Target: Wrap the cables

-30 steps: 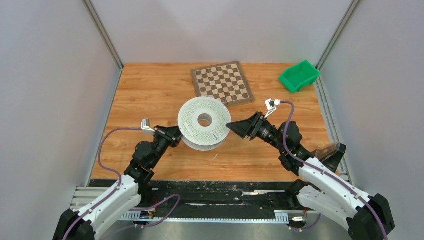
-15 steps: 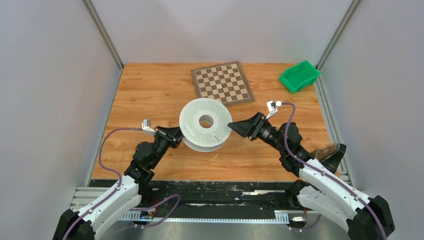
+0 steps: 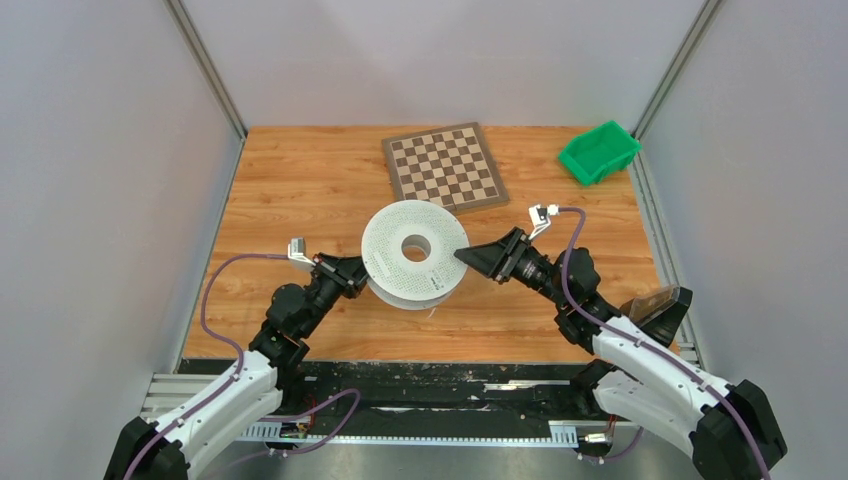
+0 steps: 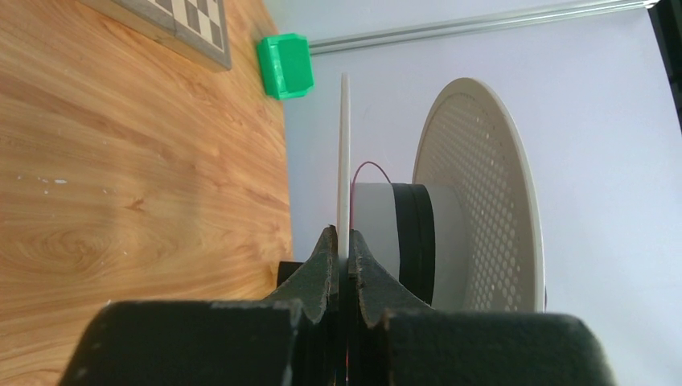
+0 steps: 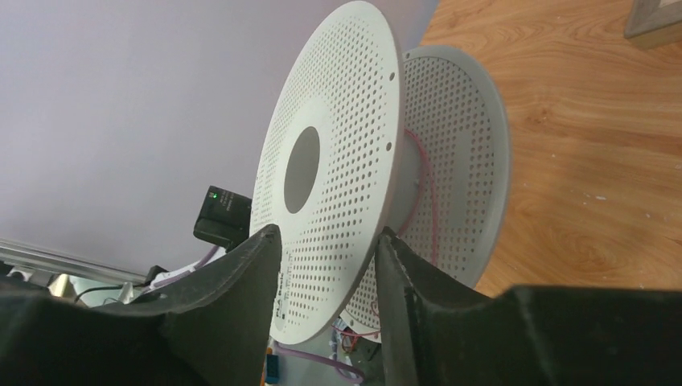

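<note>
A white perforated spool (image 3: 415,255) is at the table's middle, tilted, with its hole facing up. My left gripper (image 3: 358,275) is shut on the thin edge of one flange (image 4: 344,161), which shows clamped between the left gripper's (image 4: 344,235) tips. Black cable (image 4: 414,241) is wound on the hub, and a thin red wire (image 4: 366,169) loops off it. My right gripper (image 3: 465,255) is open, and the right gripper's (image 5: 328,233) fingers straddle the rim of the upper flange (image 5: 330,169). The other flange (image 5: 466,161) lies behind it.
A chessboard (image 3: 445,167) lies just behind the spool. A green bin (image 3: 598,152) stands at the back right corner. Grey walls close in the table on the left, right and back.
The spool has shifted slightly to the right with my left gripper holding it. My right gripper has closed in so its fingers now reach over the flange rim.
</note>
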